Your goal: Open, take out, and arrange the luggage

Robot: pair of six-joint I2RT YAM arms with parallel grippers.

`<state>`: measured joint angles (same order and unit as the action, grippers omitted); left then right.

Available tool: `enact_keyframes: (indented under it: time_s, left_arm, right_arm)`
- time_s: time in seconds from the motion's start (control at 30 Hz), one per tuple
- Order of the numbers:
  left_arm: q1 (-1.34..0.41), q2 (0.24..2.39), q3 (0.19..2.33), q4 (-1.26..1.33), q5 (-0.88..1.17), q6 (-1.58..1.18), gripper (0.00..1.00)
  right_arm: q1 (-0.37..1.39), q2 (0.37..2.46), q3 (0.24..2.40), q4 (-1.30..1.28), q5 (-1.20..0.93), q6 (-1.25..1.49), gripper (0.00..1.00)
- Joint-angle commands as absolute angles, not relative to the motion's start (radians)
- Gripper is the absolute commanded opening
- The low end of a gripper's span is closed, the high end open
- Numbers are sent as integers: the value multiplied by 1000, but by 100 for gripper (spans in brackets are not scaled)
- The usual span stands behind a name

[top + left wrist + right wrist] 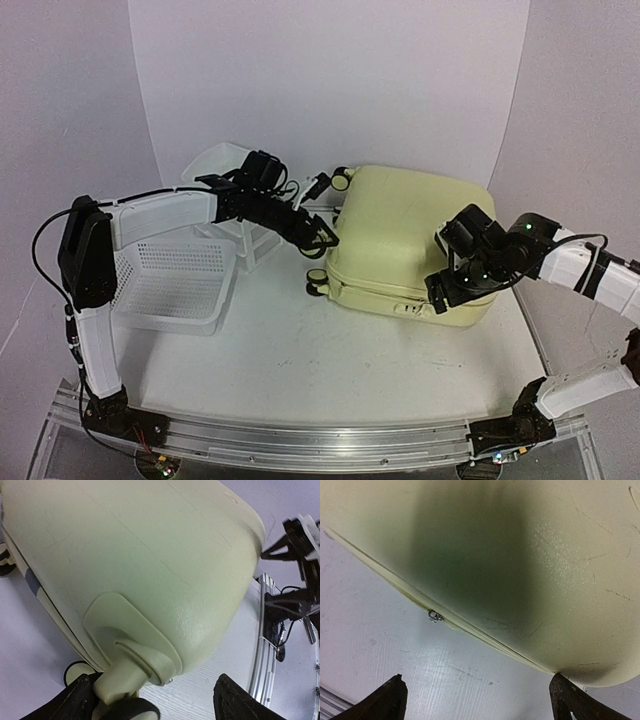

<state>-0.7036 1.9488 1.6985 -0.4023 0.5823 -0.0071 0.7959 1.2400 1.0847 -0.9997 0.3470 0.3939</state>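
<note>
The pale yellow hard-shell luggage (410, 235) lies flat at the middle-right of the surface (300, 370), wheeled end toward the left arm. Its zip looks closed, the zip pull (435, 616) resting on the near seam, so I judge nothing done: opening, emptying and arranging all remain. The left claw (160, 705) is spread around a spinner wheel (125, 685), not clamped. The right claw (477, 700), spread and empty, hovers by the zip. A white mesh basket (175, 275) and drawer unit (235, 195) stand left.

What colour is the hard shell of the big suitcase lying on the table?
Plain pale yellow; the hard-shell suitcase shows best in the top view.
</note>
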Motion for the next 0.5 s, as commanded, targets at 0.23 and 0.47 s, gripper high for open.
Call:
enact_keyframes:
  time_s: [0.23,0.47]
  left_arm:
    - [-853,1838,1569,-478,804,-137,81]
    - [-853,1828,1575,-439,885,-188,83]
  right_arm:
    - [660,1194,1129,-978,343,69,98]
    - [714,1125,1154,-894,17,-75,98]
